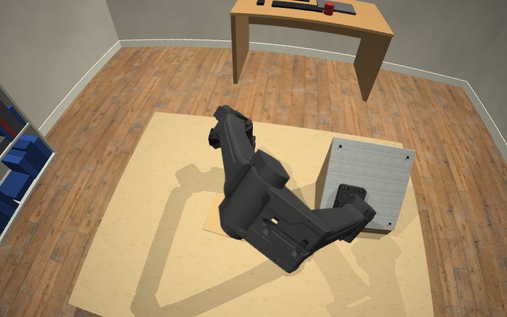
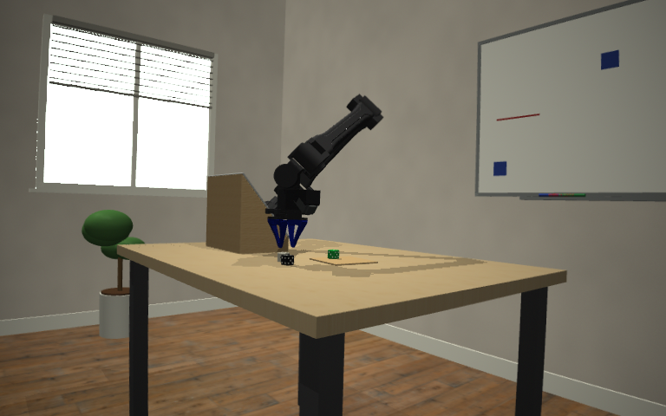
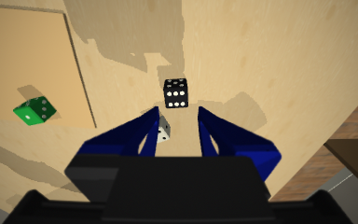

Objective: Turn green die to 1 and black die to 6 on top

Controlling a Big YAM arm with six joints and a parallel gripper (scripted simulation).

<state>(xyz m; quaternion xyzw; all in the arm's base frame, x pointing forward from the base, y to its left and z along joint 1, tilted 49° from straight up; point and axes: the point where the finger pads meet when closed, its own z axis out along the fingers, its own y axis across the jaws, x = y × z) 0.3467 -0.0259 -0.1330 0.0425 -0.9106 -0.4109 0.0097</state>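
Wrist view alone shows white die (image 3: 162, 130) (partly hidden), top hides dice

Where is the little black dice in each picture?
Top: not visible; the arm covers that spot.
Exterior: the small black die with white dots sits on the wooden table, left of the thin tan mat.
Wrist: upper middle, just past the blue pincer.
Shared landmark: the tan mat.

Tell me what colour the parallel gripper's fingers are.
Dark blue fingers, clearest in the wrist view.
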